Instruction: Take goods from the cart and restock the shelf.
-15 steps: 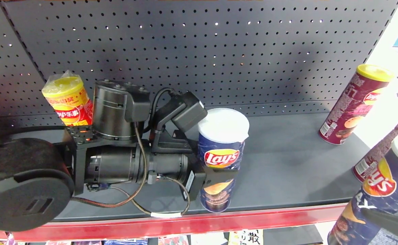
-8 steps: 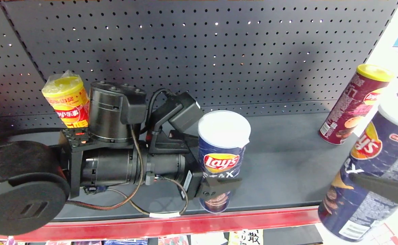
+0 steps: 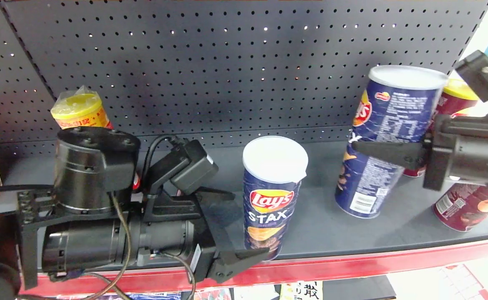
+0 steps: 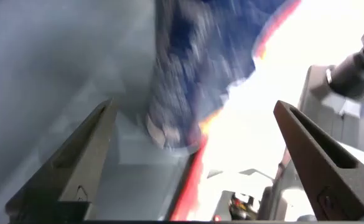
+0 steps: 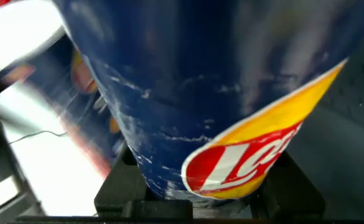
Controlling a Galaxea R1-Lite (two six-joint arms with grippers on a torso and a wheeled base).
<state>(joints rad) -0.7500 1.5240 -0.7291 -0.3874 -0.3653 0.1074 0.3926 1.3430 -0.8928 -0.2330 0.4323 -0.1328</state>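
The left pincer (image 3: 249, 223) is spread wide, both fingers just short of the standing can (image 3: 274, 196) and neither touching it; that can is upright just ahead of the pincer, close to the shelf's (image 3: 327, 233) red lip (image 3: 352, 263). The right pincer (image 3: 371, 150) is clamped round the middle of the held can (image 3: 398, 104), which tilts over the deck; whether its base touches cannot be told. Between the two pincers lies a bare stretch of matte grey deck; behind both rises the dark pegboard (image 3: 227, 62), dotted with small holes. Two maroon cans (image 3: 462, 204) stand close by the right pincer, one behind the held can, one nearer the lip; a yellow-lidded can (image 3: 79, 110) stands behind the left arm. The cans are glossy tubes; both blue ones have white lids.
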